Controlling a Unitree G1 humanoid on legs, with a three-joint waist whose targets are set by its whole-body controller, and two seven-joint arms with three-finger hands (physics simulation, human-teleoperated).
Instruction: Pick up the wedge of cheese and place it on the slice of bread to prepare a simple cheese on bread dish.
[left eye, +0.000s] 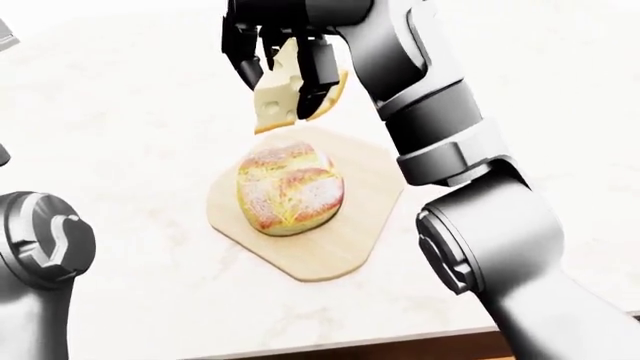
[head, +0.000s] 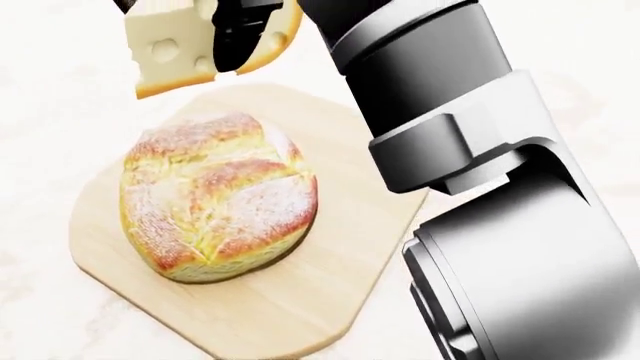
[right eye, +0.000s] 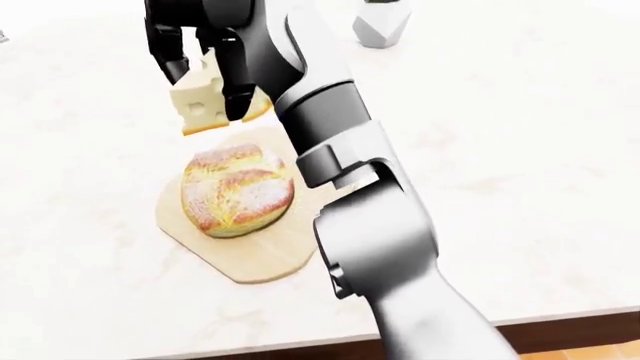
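Note:
A pale yellow wedge of cheese (left eye: 277, 94) with holes and an orange rind hangs in the air, with my right hand (left eye: 281, 54) shut on it from above. Its black fingers (head: 233, 34) wrap both sides of the wedge. Just below it a round, floury loaf of bread (left eye: 290, 188) rests on a light wooden board (left eye: 340, 244). The cheese hovers over the loaf's upper edge, apart from it. My left arm (left eye: 35, 247) shows only as a grey joint at the left-eye view's left edge; its hand is out of sight.
The board lies on a pale marble counter (left eye: 130, 150), whose edge runs along the bottom of the eye views. A grey faceted vase (right eye: 381, 26) stands at the top of the right-eye view. My right forearm (head: 500, 187) fills the right of the head view.

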